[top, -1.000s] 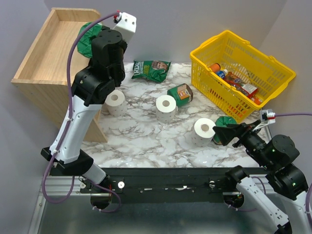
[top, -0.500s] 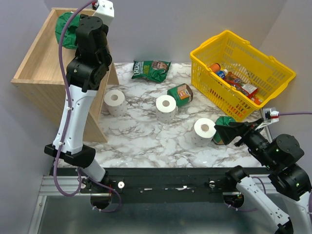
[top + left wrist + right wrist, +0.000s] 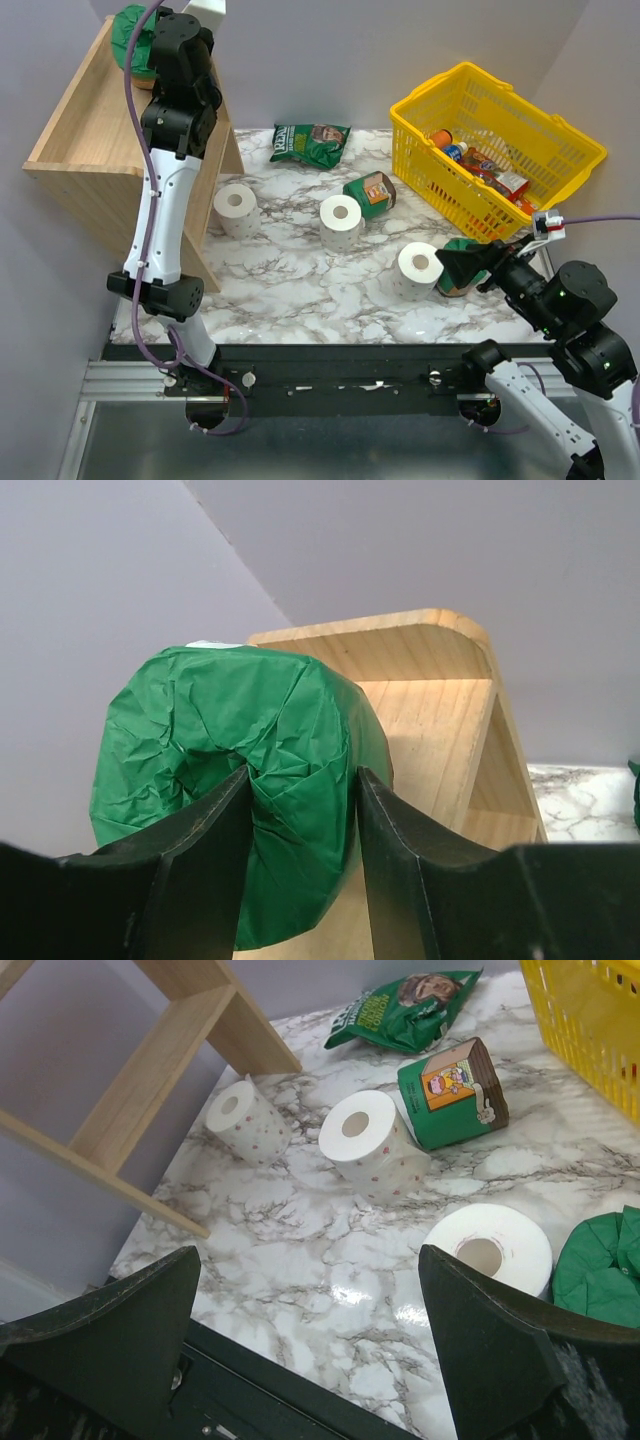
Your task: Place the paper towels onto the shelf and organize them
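My left gripper (image 3: 152,52) is opening around a green-wrapped paper towel roll (image 3: 133,38) above the far end of the wooden shelf's top tray (image 3: 85,110). In the left wrist view the fingers are at the crumpled green roll (image 3: 240,750), with the shelf (image 3: 440,710) below. Three white rolls (image 3: 236,207) (image 3: 341,220) (image 3: 418,268) stand on the marble table. A labelled green roll (image 3: 370,193) lies on its side. Another green roll (image 3: 462,262) sits by my right gripper (image 3: 472,268), which is open and empty above the table (image 3: 310,1330).
A yellow basket (image 3: 497,150) holding bottles and packets stands at the back right. A flat green snack bag (image 3: 310,143) lies at the back middle. The shelf's legs (image 3: 160,1070) stand at the table's left edge.
My left arm has swung the green roll farther back and to the left, over the shelf to the far end of its top tray. The right gripper has barely moved.
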Controlling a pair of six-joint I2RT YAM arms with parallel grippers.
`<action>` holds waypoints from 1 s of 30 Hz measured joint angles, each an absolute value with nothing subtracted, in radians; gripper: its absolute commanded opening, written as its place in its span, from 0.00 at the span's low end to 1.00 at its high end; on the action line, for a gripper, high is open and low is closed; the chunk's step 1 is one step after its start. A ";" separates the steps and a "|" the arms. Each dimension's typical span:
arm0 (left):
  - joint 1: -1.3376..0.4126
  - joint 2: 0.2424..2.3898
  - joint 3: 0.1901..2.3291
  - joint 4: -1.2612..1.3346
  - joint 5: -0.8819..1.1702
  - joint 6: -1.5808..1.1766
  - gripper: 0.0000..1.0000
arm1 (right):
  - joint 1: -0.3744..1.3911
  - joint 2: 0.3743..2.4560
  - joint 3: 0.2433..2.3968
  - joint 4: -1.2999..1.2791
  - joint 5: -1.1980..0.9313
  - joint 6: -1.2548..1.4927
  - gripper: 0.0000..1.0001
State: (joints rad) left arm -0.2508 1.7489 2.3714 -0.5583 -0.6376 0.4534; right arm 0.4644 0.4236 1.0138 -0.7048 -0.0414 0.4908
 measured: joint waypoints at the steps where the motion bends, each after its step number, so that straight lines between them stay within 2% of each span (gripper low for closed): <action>1: -0.247 1.753 2.373 -0.548 -0.632 0.458 0.54 | 0.464 0.430 1.015 -0.705 -0.041 0.488 0.98; 2: -0.243 1.756 2.373 -0.539 -0.628 0.462 0.55 | 0.464 0.435 1.015 -0.705 -0.041 0.487 0.98; 7: -0.205 1.797 2.400 -0.478 -0.601 0.487 0.87 | 0.464 0.454 1.016 -0.705 -0.041 0.477 0.98; 9: -0.197 1.811 2.408 -0.463 -0.595 0.491 0.95 | 0.464 0.460 1.020 -0.705 -0.041 0.471 0.98; 11: -0.196 1.814 2.410 -0.458 -0.592 0.486 0.96 | 0.464 0.468 1.029 -0.705 -0.041 0.467 0.98; 16: -0.231 1.775 2.384 -0.441 -0.587 0.470 0.94 | 0.464 0.477 1.036 -0.704 -0.042 0.460 0.98; 21: -0.279 1.628 2.266 -0.461 -0.562 0.412 0.72 | 0.464 0.475 1.034 -0.704 -0.051 0.463 0.98; 27: -0.247 1.473 2.207 -0.561 -0.562 0.258 0.60 | 0.464 0.441 1.014 -0.698 -0.089 0.500 0.97; 30: -0.215 1.449 2.189 -0.615 -0.552 0.189 0.59 | 0.464 0.427 1.013 -0.695 -0.125 0.526 0.95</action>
State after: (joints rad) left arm -0.2153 1.4494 2.1891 -0.6151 -0.5522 0.1886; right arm 0.4644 0.4274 1.0130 -0.6949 -0.1249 0.5262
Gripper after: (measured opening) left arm 0.609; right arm 0.965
